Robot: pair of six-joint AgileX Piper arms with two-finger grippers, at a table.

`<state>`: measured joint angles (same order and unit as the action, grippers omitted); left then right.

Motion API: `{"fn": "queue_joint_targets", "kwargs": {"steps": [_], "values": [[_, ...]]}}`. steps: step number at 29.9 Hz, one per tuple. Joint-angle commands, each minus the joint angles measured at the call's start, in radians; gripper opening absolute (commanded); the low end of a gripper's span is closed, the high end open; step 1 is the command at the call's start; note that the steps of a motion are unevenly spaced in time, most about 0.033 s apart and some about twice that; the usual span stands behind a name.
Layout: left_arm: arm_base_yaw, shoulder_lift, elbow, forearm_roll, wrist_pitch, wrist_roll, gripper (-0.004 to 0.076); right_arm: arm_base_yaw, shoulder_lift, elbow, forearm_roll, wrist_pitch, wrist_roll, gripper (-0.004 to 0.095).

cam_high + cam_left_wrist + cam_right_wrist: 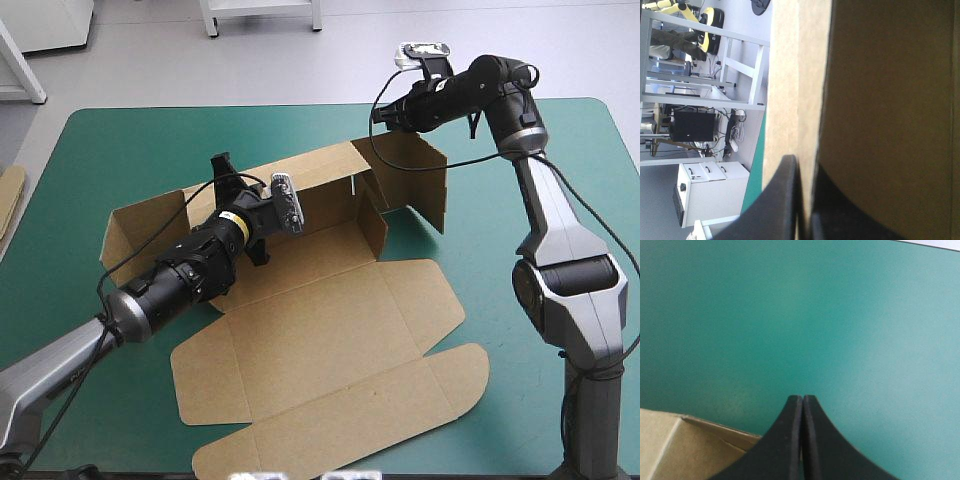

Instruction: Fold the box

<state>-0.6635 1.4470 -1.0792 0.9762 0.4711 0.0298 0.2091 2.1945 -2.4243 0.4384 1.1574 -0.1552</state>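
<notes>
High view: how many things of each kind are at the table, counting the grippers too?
Brown box: 1
Spare brown board edge: 1
Black grippers: 2 (left gripper, right gripper)
Total: 4

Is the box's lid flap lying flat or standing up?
Flat: the lid lies spread on the table toward its near edge, while the far wall stands raised.

1. The box point(330, 330) is plain brown board, unprinted, and darker where its raised walls are in shade.
2. The table cover point(120, 150) is an even, unpatterned teal-green.
3. The left gripper point(801, 162) and the right gripper point(802, 399) are black.
4. The left arm point(60, 362) and the right arm point(560, 225) are silver-grey with black joints. A yellow band point(234, 224) rings the left wrist.
5. The spare board point(8, 195) at the table's left edge is pale brown.
</notes>
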Motion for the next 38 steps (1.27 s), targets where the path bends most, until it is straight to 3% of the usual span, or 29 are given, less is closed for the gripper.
{"fn": "queue_joint_targets", "kwargs": {"steps": [1, 14, 20, 38], "values": [[-0.005, -0.020, -0.012, -0.058, -0.002, -0.036, -0.0008, -0.007, -0.067, -0.030, 0.012, 0.048, 0.003, -0.0013], [-0.005, -0.020, -0.012, -0.058, 0.000, -0.036, -0.0008, -0.005, -0.112, -0.017, 0.058, 0.091, 0.030, -0.0013], [-0.005, -0.020, -0.012, -0.058, -0.014, -0.043, -0.0008, -0.005, -0.167, 0.118, -0.002, 0.091, 0.025, -0.0013], [-0.005, -0.020, -0.012, -0.102, -0.026, -0.043, -0.0008, -0.005, -0.268, 0.390, 0.068, 0.089, -0.044, -0.0013]]}}
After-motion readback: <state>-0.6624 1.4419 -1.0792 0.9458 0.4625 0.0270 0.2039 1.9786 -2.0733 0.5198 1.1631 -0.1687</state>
